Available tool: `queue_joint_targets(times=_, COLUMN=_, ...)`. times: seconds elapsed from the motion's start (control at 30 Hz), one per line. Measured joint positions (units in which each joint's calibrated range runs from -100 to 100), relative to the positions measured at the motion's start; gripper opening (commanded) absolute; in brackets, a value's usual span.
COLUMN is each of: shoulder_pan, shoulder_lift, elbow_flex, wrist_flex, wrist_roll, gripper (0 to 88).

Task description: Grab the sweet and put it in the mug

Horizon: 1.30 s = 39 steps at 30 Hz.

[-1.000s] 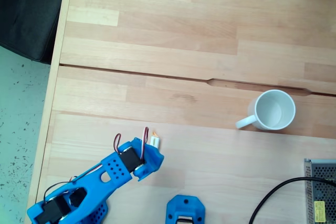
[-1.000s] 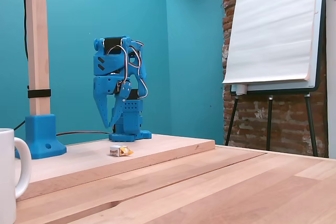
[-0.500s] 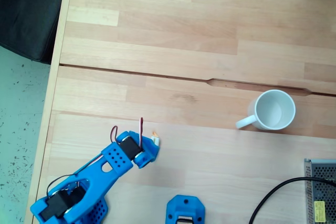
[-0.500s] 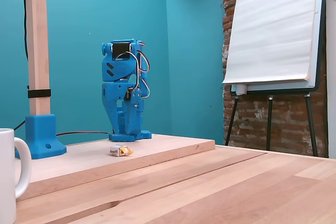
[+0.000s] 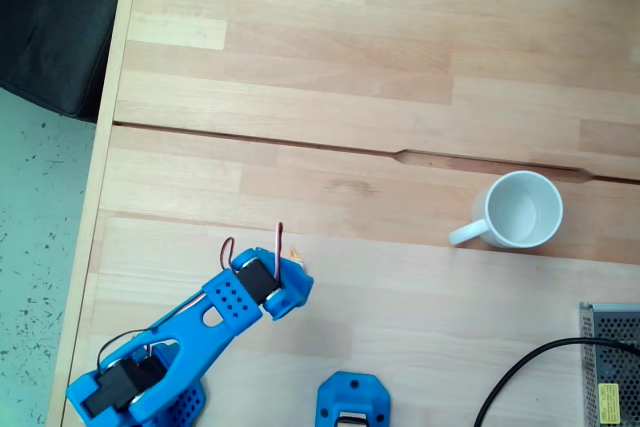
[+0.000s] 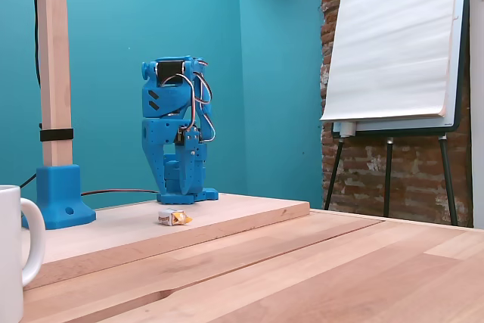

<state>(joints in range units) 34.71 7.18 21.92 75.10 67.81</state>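
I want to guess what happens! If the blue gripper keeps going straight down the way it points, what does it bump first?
Probably the sweet lying on the wooden board. The gripper points down roughly over it, though depth is hard to judge.

Pale wood planks make up the tabletop (image 5: pixel 350 67), smooth and matt, grain showing. The arm (image 5: pixel 190 342) is bright blue plastic with a dull printed look. The mug (image 5: pixel 522 210) is glossy white ceramic. The sweet (image 6: pixel 174 218) wears crinkly wrapper paper. Rough red brick wall (image 6: pixel 412 179) in a fixed view, beside white paper sheets (image 6: pixel 393 35).
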Motion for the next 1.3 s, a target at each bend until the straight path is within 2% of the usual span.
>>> queue_joint_targets(times=1.3, shoulder_pan=1.03, shoulder_lift=14.9, elbow_flex=-7.53, wrist_flex=0.0, wrist_roll=-0.1, gripper=15.0)
